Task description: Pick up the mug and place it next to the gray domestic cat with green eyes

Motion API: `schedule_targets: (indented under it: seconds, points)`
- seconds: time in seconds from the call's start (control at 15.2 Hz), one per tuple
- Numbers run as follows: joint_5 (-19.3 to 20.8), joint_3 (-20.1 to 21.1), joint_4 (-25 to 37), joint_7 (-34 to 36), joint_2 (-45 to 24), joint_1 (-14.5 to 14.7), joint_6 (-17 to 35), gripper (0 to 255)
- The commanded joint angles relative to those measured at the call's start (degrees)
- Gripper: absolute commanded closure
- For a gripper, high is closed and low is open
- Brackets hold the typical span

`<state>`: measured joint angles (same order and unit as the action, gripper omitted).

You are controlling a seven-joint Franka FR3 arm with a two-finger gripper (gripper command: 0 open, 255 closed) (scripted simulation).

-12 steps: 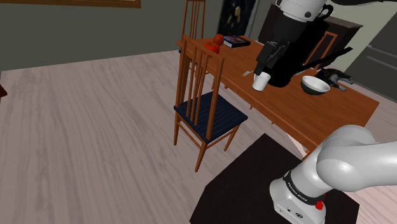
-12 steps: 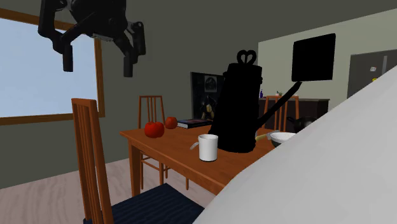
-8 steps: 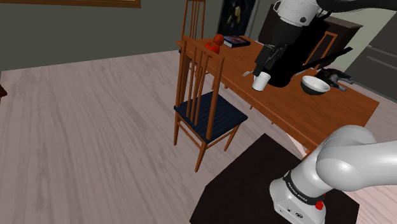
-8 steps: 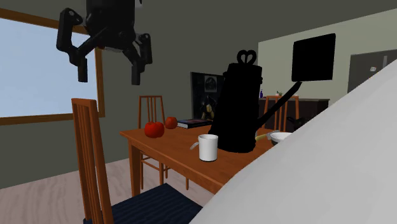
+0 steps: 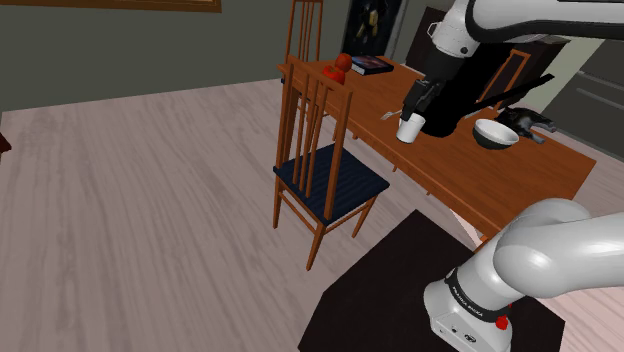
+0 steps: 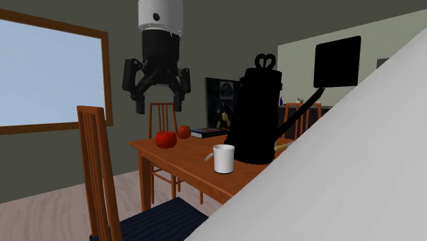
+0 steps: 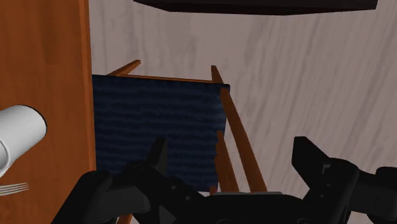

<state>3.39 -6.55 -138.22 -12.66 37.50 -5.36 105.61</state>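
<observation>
A pale plank floor (image 5: 130, 200) runs under a long brown table (image 5: 510, 175). The white arm (image 5: 555, 250) rises from its dark stand (image 5: 370, 300) and bends over the table's near side. A wooden chair (image 5: 322, 150) with a dark blue seat stands at the table's side, toward the shoulder view's left. A tall black shape (image 6: 256, 116) stands on the table.

The hand (image 6: 160, 104) hangs in the air well above the table, pointing down, spread wide and holding nothing. In the wrist view its fingers (image 7: 312, 162) stand apart over the chair seat and the floor.

A bowl (image 5: 495, 133), dark outside and white inside, sits on the table. The dark cat (image 5: 530, 122) lies just beside it. A book (image 6: 207, 133) lies toward the table's far end, with two red apples (image 6: 165, 140) near it.

The white mug (image 5: 407, 128) stands upright on the table near the chair-side edge, just in front of the black shape. It is below the hand and off to one side of the fingers, untouched. The bowl lies between the mug and the cat. A fork (image 7: 13, 188) lies just beside the mug.
</observation>
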Motion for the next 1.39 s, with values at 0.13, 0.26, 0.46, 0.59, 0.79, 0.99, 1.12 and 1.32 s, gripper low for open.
schedule_targets:
  seconds: [0.13,0.26,0.46,0.59,0.79,0.99,1.12,1.32]
  points:
    - [1.86,-3.76,0.07,-4.11,-4.84,-1.43,5.10,0]
    - [2.53,-5.71,0.67,-6.23,-7.63,-2.04,7.48,0]
    - [3.08,-8.63,2.10,-9.49,-12.23,-2.78,10.93,0]
    - [3.09,-10.54,3.40,-11.75,-15.53,-3.18,13.12,0]
    - [2.44,-13.35,5.87,-15.34,-20.82,-3.63,16.16,0]
    - [0.90,-15.98,8.95,-19.25,-26.49,-4.04,18.85,0]
    - [-0.67,-17.56,11.34,-22.06,-30.47,-4.39,20.38,0]
    - [-3.78,-19.48,15.46,-26.52,-36.71,-5.24,22.20,0]
